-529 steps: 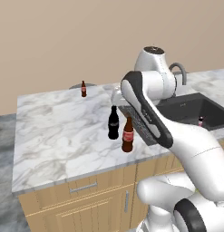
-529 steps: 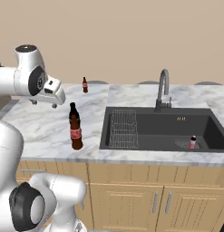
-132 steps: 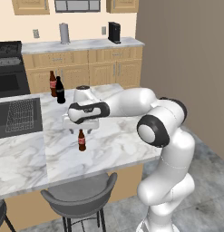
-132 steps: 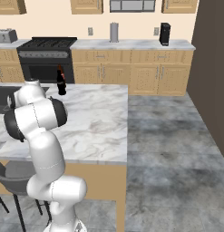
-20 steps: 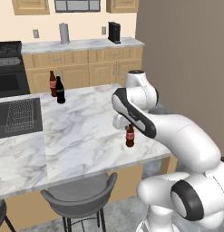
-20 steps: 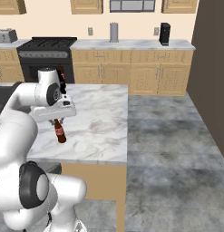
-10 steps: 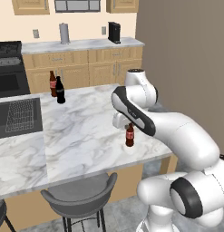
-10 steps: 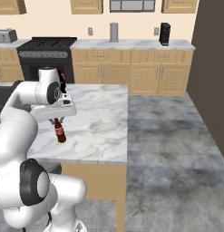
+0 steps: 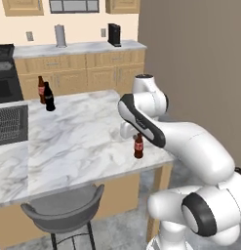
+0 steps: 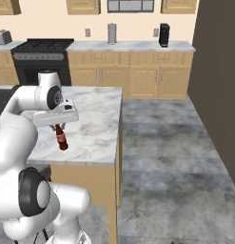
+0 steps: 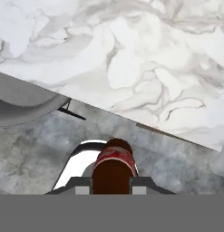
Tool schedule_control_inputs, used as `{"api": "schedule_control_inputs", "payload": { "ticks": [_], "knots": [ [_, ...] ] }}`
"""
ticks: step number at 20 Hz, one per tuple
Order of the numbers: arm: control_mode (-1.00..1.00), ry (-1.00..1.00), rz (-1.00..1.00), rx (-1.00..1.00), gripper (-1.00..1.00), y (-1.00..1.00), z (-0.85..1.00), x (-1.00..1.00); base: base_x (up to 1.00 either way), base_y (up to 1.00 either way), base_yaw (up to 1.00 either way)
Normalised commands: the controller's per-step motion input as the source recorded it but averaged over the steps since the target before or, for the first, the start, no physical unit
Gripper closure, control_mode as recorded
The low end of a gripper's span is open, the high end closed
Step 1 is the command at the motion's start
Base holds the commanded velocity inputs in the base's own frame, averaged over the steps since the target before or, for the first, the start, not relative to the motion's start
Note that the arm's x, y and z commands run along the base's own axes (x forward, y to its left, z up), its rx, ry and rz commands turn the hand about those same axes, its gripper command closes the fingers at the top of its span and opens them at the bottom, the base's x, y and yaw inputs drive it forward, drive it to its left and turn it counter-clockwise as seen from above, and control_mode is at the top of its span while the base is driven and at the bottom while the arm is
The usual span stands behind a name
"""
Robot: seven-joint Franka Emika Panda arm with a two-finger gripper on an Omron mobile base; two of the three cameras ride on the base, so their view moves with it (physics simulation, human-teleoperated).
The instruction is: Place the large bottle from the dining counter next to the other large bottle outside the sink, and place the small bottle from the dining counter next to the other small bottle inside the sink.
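The gripper (image 9: 137, 136) is clamping the small bottle (image 9: 138, 146) by its neck, with the jaws closed down to the width of the glass; the hand view is showing the bottle (image 11: 114, 168) seated between the two fingertips and its long axis running straight away from the hand. In both base views the bottle is hanging upright below the hand, at the near right edge of the counter (image 9: 78, 141); its base is clear of the marble. The relation governing the coming move is direction: the sink (image 9: 10, 124), identifiable by its wire rack, is lying at the far left end of the counter, well apart from the gripper, but the carry is running rightward, around the right end of the counter. The large bottle (image 9: 41, 89) and the other large bottle (image 9: 48, 96) are standing upright just beside each other near the rear corner of the sink, on the counter outside the basin. The bottle should be kept vertical during transfer.
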Motion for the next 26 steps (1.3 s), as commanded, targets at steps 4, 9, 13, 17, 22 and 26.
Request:
{"api": "schedule_control_inputs", "payload": {
  "ticks": [4,9,13,17,22,26],
  "knots": [
    [1.00,0.00,0.00,0.00,1.00,0.00,0.00,0.00,0.06,-1.00,0.10],
    [1.00,0.00,0.00,0.00,1.00,0.00,0.00,0.00,0.02,-1.00,0.29],
    [1.00,0.00,0.00,0.00,1.00,0.00,0.00,0.00,0.14,-1.00,0.48],
    [1.00,0.00,0.00,0.00,1.00,0.00,0.00,0.00,0.44,-1.00,0.48],
    [1.00,0.00,0.00,0.00,1.00,0.00,0.00,0.00,0.68,-1.00,0.48],
    [1.00,0.00,0.00,0.00,1.00,0.00,0.00,0.00,0.80,-0.98,0.47]
  ]
}}
